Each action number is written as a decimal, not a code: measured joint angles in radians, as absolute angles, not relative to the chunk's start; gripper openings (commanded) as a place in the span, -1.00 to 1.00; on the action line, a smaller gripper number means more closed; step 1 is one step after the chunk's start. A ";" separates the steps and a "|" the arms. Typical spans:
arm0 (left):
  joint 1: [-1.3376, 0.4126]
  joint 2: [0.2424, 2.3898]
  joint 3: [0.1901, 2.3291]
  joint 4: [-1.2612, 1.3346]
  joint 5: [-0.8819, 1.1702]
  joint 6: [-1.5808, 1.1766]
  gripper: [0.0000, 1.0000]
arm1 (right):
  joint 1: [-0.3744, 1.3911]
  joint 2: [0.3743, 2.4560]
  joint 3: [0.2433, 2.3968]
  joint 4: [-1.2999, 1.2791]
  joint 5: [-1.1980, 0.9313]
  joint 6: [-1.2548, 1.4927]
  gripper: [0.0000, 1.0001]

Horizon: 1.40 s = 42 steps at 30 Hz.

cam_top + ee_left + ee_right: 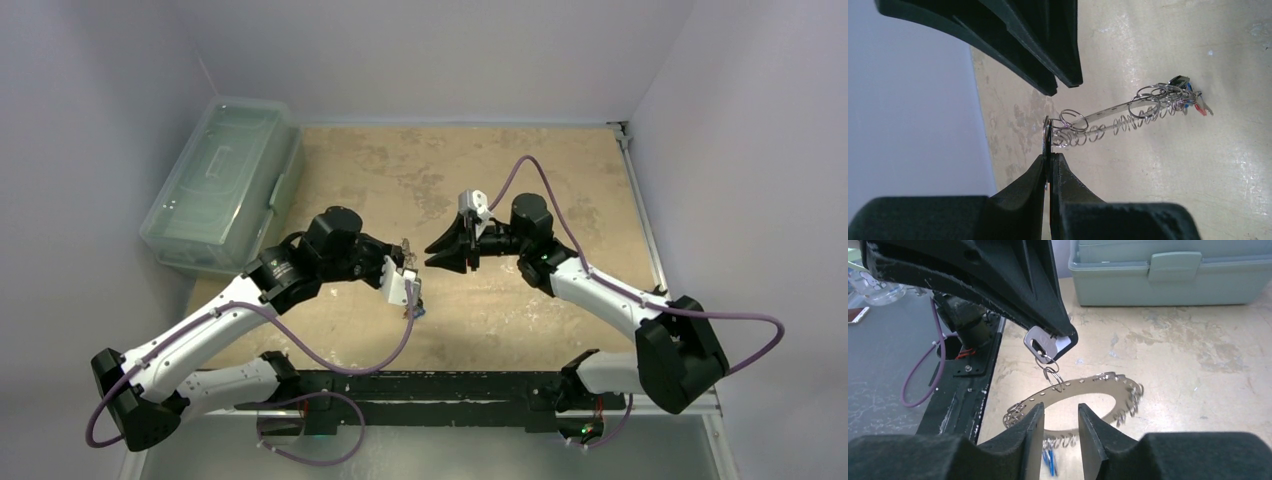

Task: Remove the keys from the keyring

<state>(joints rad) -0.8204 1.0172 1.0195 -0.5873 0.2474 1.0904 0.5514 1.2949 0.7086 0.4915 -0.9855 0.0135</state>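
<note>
The left gripper [1049,160] pinches one small silvery metal key [1032,338], and the wide, thin silvery keyring [1083,387] dangles beneath it, at 12 o'clock just beyond the right gripper's [1060,410] parted, empty jaws.

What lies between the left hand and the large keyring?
One silver key, pinched in the left hand, then small split rings linking its hole to the keyring. The right wrist view shows this clearly.
</note>
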 measured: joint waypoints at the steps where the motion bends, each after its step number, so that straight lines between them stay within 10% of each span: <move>1: -0.821 1.018 1.019 -0.593 0.247 1.096 -1.00 | 0.551 1.295 0.720 0.474 -0.986 0.001 -0.25; 23: -0.847 1.040 1.059 -0.657 0.290 1.149 -1.00 | 0.649 1.289 0.758 0.350 -0.933 -0.131 -0.22; 42: -0.852 1.039 1.058 -0.661 0.274 1.148 -1.00 | 0.649 1.289 0.758 0.341 -0.933 -0.166 -1.00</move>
<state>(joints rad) -0.8524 1.0393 1.0576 -0.6613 0.2741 1.1481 0.6487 1.2888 0.7578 0.3412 -0.9325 -0.1658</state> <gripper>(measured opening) 0.039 0.059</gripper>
